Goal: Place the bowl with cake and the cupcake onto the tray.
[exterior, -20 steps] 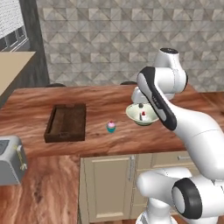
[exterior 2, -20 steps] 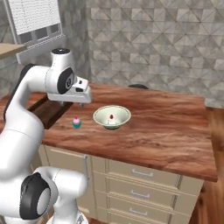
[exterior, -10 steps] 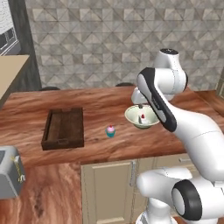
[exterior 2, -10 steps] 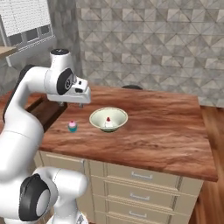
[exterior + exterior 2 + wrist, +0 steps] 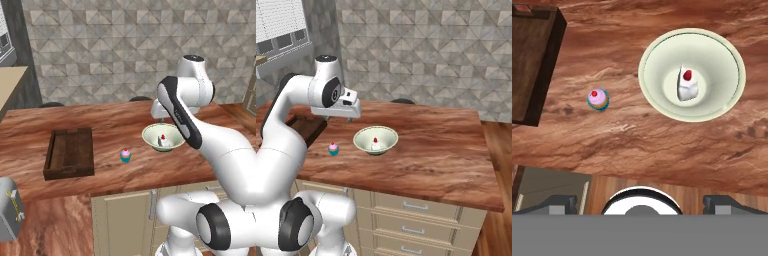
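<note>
Your claw (image 5: 640,202) hangs above the desk (image 5: 662,135), fingers wide apart and holding nothing. Bowl (image 5: 722,42), cupcake (image 5: 598,99) and tray (image 5: 532,65) sit apart below you.

You are looking at a glossy white arm (image 5: 200,130) built from thick, rounded links with smooth shells. Dark grey to black rings mark each joint, and you can see a round pale grey cap with a black rim on the lower joint (image 5: 216,232) and another on the upper joint (image 5: 332,91). The hand (image 5: 338,109) is a flat white block. Two dark finger tips (image 5: 558,204) show blunt, squared ends.
</note>
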Available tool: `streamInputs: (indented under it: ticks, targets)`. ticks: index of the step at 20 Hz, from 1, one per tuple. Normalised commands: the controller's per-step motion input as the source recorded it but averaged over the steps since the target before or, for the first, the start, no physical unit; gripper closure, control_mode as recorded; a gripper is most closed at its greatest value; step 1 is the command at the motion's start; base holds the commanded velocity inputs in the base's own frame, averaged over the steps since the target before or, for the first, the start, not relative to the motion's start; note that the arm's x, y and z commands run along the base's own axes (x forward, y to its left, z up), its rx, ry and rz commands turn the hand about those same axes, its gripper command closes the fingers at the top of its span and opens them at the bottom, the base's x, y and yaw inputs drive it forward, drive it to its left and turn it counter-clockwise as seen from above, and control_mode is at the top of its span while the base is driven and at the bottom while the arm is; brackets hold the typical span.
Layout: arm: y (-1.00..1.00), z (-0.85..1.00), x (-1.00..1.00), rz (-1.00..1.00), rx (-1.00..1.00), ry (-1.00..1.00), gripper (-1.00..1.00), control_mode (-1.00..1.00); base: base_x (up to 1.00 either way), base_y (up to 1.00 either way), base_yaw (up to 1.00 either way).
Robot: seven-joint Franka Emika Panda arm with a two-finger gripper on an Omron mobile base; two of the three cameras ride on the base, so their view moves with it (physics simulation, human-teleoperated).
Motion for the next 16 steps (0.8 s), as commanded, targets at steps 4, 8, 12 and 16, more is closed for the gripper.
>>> streamInputs:
  ticks: [4, 8, 12, 16]
  targets:
    - [0.0, 0.0, 0.0, 0.0, 0.0, 0.0, -1.0, 1.0, 0.12, 0.04, 0.0]
    - [0.03, 0.0, 0.02, 0.0, 0.0, 0.0, -1.0, -1.0, 0.08, 0.05, 0.0]
    - [0.09, 0.0, 0.01, 0.0, 0.0, 0.0, -1.0, -1.0, 0.0, 0.0, 0.0]
    - [0.17, 0.0, -0.12, 0.0, 0.0, 0.0, -1.0, -1.0, 0.0, 0.0, 0.0]
